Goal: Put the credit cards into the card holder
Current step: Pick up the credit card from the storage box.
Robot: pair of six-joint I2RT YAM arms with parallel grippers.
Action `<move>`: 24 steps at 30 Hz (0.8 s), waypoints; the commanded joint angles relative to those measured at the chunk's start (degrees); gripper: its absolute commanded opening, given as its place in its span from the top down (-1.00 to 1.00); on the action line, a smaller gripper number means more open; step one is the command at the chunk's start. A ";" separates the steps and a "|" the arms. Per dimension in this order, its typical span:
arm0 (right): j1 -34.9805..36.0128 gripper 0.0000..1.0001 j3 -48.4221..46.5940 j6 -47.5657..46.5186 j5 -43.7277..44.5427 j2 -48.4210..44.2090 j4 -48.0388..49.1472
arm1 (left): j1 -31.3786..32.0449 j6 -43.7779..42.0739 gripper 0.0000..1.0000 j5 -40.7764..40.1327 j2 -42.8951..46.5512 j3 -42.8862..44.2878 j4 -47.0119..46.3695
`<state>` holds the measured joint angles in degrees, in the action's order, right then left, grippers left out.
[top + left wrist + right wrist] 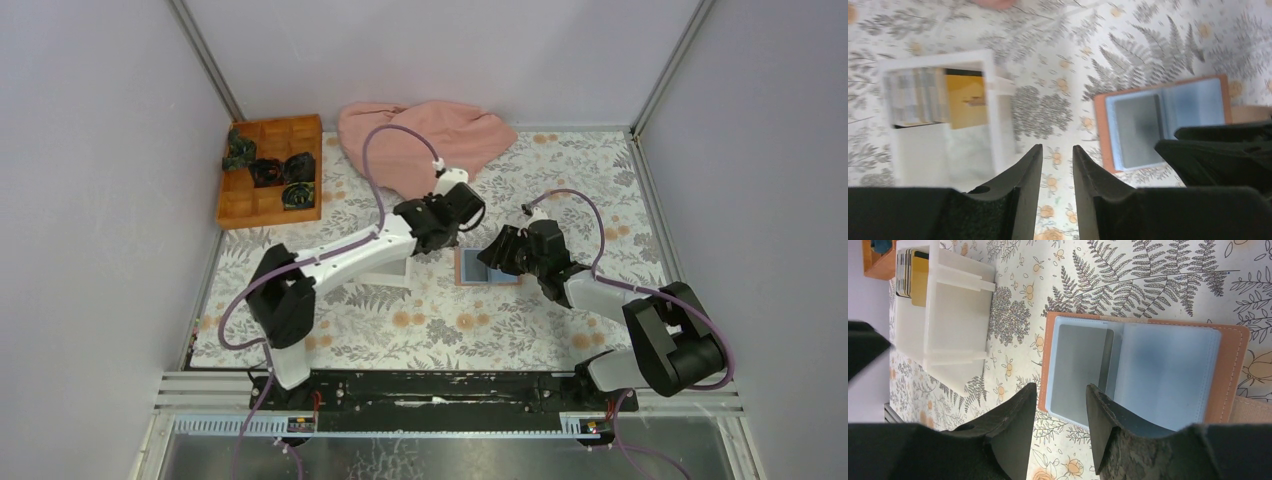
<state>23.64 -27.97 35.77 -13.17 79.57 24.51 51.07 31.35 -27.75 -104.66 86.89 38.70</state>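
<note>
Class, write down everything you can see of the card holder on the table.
The card holder lies open and flat on the floral tablecloth, beside the white tray. Its cover looks like reddish-brown leather with stitched edges. Inside are two pale blue translucent sleeves. A grey card sits in one sleeve and the other looks empty. The right gripper hovers open at one edge; contact cannot be judged.

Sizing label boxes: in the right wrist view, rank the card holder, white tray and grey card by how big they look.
1. card holder, lying open
2. white tray, cropped at the top edge
3. grey card, in the holder's sleeve
</note>
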 commanded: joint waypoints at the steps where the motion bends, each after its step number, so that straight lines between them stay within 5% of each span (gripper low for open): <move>1: 0.51 0.03 -2.20 -1.39 -1.01 -0.93 0.67 | -4.35 0.02 0.24 -5.60 4.10 -0.57 3.54; 14: 0.63 0.03 -2.53 -1.86 -1.70 -2.81 0.06 | -10.81 -2.44 -0.24 -7.81 0.21 0.83 5.72; 24: 0.66 0.01 -2.74 -3.93 0.10 -4.15 -1.21 | -12.10 -2.61 -0.29 -10.03 -3.05 0.40 6.47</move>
<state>23.70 -28.23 33.76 -13.54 77.45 23.31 39.90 29.36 -34.33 -107.22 86.46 44.21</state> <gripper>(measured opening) 0.491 0.642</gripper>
